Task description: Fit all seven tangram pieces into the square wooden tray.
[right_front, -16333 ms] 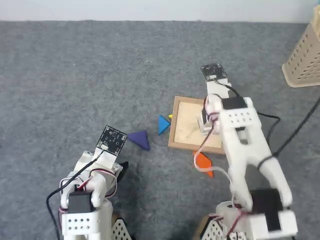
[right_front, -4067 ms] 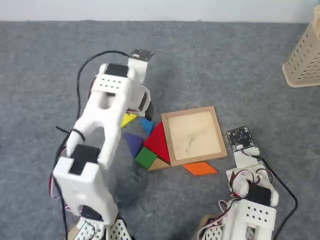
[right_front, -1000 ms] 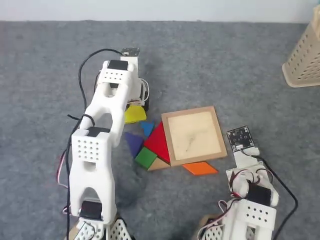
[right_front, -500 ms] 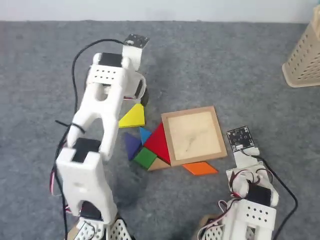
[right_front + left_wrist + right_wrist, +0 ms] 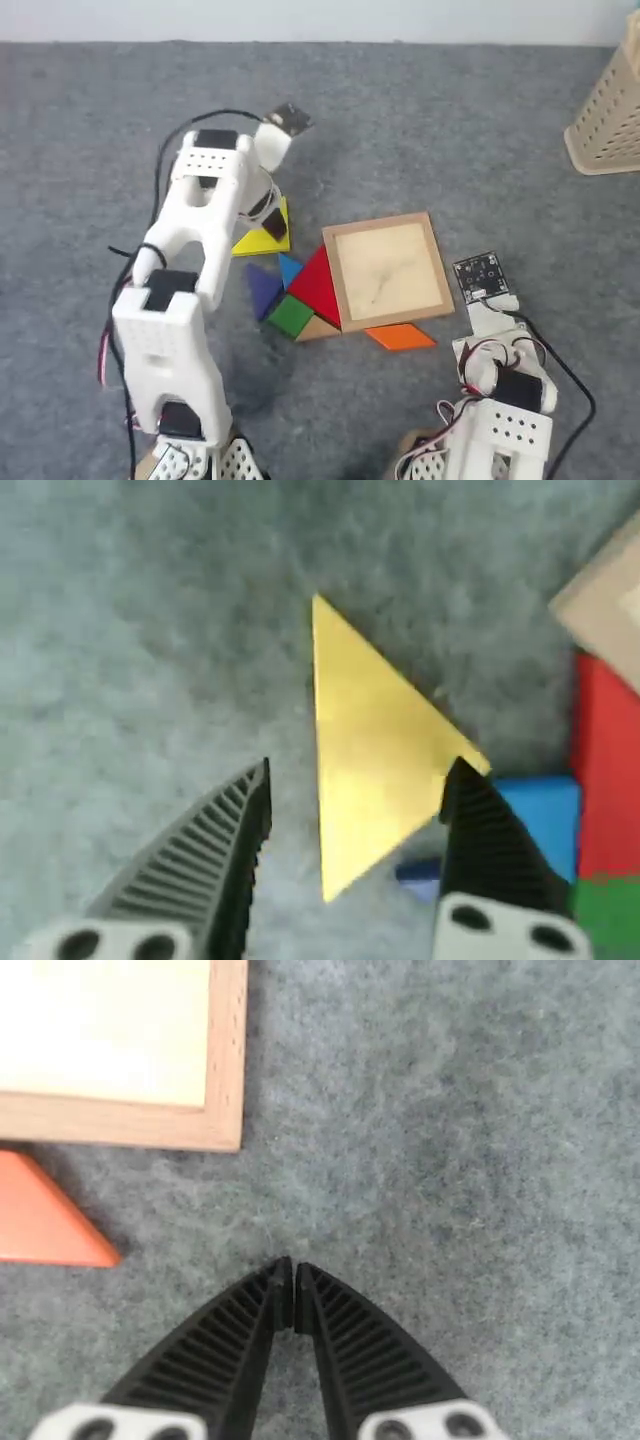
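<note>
A beige perforated basket (image 5: 610, 110) stands at the grey felt mat's (image 5: 480, 120) far right edge.

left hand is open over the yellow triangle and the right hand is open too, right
No. The right hand is shut, its jaws pressed together, as the right wrist view shows. The left hand is open over the yellow triangle.

arms (image 5: 186, 262): white plastic | cables (image 5: 215, 116): black | jaws: black, ribbed
</note>
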Motion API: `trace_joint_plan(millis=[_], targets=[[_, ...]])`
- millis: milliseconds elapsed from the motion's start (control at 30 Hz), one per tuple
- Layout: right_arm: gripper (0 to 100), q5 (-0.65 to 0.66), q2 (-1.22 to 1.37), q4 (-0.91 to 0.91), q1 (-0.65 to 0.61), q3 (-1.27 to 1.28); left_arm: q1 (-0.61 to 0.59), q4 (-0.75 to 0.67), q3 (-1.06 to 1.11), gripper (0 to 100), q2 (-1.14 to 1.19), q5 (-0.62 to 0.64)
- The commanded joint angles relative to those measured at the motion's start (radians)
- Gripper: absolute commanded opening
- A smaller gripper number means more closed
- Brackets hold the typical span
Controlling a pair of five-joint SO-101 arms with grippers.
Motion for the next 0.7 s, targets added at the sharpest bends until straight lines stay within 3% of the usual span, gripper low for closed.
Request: trace_joint_plan(millis=[0, 267, 667], targets=[[0.9, 0.021, -0.015, 0.01, 0.008, -0.009, 0.017, -0.041, -0.005, 26, 0.026, -0.023], [0.9, 0.021, -0.015, 0.01, 0.007, -0.009, 0.028, -0.063, -0.005, 26, 0.066, -0.021], [0.9, 0.021, -0.015, 0.01, 0.007, -0.009, 0.028, 0.094, 0.002, 26, 0.075, -0.026]])
